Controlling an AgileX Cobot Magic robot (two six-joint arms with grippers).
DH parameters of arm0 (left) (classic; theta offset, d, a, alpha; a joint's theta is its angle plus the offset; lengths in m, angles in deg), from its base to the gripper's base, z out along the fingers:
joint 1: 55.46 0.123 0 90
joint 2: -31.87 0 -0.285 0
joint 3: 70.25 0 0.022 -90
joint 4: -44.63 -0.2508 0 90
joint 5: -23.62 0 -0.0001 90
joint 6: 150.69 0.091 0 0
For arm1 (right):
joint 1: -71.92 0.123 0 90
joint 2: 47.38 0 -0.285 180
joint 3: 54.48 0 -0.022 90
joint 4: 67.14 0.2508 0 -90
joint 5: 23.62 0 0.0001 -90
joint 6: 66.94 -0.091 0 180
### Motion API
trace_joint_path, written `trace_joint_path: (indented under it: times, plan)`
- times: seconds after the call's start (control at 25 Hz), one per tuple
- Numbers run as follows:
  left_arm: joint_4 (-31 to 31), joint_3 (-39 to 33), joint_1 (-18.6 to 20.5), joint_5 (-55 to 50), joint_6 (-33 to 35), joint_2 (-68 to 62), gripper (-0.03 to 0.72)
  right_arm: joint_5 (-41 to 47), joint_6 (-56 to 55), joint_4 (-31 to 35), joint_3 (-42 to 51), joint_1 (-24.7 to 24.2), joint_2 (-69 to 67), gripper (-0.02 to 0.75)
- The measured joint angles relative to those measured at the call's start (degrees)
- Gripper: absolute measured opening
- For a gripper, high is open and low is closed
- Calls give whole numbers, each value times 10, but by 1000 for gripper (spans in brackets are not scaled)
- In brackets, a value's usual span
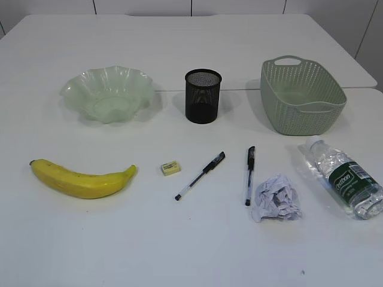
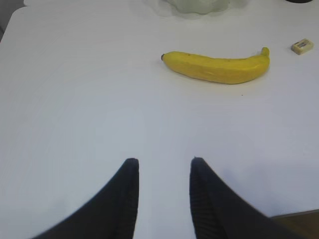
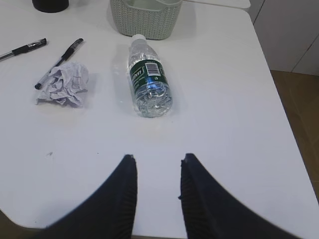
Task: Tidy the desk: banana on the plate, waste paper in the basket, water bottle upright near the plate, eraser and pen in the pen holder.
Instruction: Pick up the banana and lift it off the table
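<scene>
White desk point(image 1: 191, 251), nothing sorted yet. My left gripper point(image 2: 162, 167) and right gripper point(image 3: 155, 162) hover spread, empty. I judge banana point(image 1: 84, 178), before plate point(image 1: 108, 94), first.

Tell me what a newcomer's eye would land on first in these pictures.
The bright yellow banana stands out most, lying on the white table at front left, below the pale green plate. Next come the crumpled waste paper and the water bottle lying on its side at front right, near the green basket. Both grippers, left gripper and right gripper, hover open and empty at the near edge.
</scene>
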Motion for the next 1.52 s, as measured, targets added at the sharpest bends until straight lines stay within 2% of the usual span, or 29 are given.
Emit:
trace_joint_path:
  times: [1.52]
  plan:
    - [0, 0, 0, 0, 0, 0, 237, 0, 0, 0, 0, 0, 0, 232]
